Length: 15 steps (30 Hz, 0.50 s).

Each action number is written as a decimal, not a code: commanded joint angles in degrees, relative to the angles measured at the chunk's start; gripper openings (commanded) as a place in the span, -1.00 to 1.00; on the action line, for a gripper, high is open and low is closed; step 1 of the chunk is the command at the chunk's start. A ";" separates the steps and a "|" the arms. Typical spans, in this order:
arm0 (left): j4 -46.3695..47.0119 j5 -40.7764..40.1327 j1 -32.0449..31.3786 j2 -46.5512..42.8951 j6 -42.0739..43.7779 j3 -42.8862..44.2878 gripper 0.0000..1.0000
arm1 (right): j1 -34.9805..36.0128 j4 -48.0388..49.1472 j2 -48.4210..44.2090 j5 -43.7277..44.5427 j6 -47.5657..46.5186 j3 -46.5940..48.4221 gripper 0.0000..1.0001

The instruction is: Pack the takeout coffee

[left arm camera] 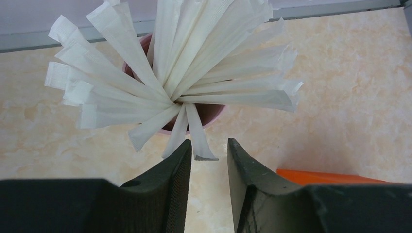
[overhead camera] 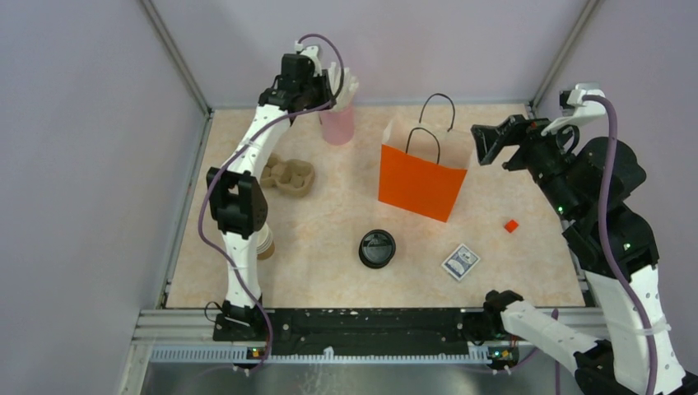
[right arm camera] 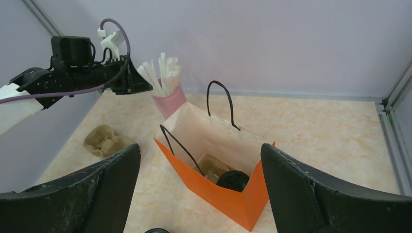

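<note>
**Takeout coffee down in the orange bag, both end effectors empty**

We see the takeout coffee (right arm camera: 233, 180) only as a round black lid inside the open orange bag (right arm camera: 218, 201), low in the middle of the right wrist view, just beside a pulp carrier (right arm camera: 212, 167) that is also in the bag. The right end effector (right arm camera: 200, 145) looks down into the bag with its jaws spread wide and nothing between them. In the upper left of the top view, the left end effector (left arm camera: 209, 145) hangs over a pink cup (overhead camera: 337, 125) of wrapped straws (left arm camera: 194, 63). Its jaws are partly open and grip nothing, and two straw tips reach the mouth of the gap. On the tabletop (overhead camera: 329, 214), a loose black lid (overhead camera: 377, 248) lies below the bag and a second carrier (overhead camera: 290, 174) lies to its left.
</note>
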 commanded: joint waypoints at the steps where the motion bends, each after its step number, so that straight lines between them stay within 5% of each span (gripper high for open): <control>1: 2.56 0.28 0.28 -0.32 1.13 1.32 -0.34 | -0.49 0.97 -0.84 1.23 -0.52 1.22 0.82; 6: 3.68 1.50 0.28 -1.58 1.17 1.54 -0.79 | -0.49 0.83 -0.66 1.03 -0.47 1.05 0.82; 15: 2.07 2.79 0.28 -6.56 -1.58 4.15 -1.00 | -0.45 1.43 -0.43 -0.05 -0.60 0.61 0.82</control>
